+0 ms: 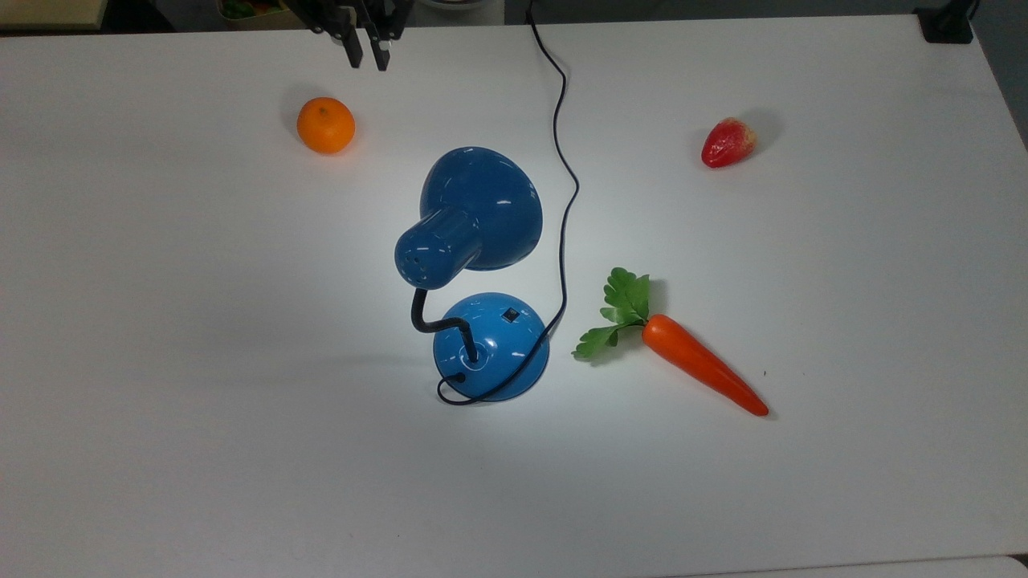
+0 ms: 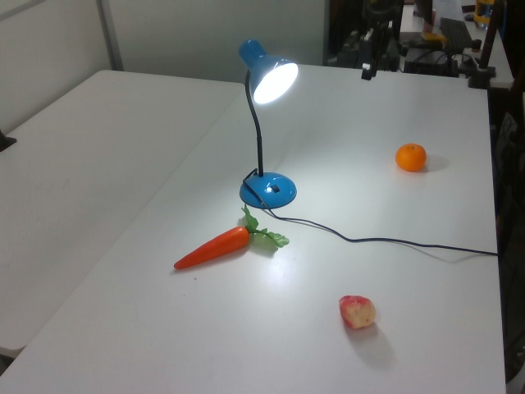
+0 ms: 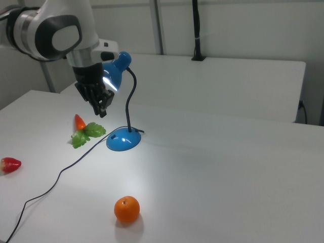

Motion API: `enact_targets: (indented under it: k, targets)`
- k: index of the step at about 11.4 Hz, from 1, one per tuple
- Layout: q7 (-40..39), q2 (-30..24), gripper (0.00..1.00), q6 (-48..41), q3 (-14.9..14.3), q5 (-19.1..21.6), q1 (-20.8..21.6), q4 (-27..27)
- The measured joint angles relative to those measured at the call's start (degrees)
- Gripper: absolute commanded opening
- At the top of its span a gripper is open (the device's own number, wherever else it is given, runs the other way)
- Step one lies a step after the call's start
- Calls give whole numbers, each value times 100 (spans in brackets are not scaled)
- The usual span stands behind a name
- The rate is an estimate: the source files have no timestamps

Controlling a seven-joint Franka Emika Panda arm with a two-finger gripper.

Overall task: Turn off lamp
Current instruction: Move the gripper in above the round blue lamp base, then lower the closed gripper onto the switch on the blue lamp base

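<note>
No text, label, brand, number or sign can be read in any of the views.
</note>
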Motion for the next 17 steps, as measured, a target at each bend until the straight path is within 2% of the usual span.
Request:
enact_targets:
  k: [4,7,10,12,14,17]
  targets:
    - [1090,8,0,1797,520,0,5,-922]
    - [1417,79,0,3121,774,-1,22,-1555]
    - [1975,260,0,3870,991,-132,174,-1916]
    - [2493,527,0,4240,995,-495,303,-1937]
    - [3132,945,0,4743,995,-1109,375,-1930]
    - [4125,1484,0,4945,996,-1967,449,-1697]
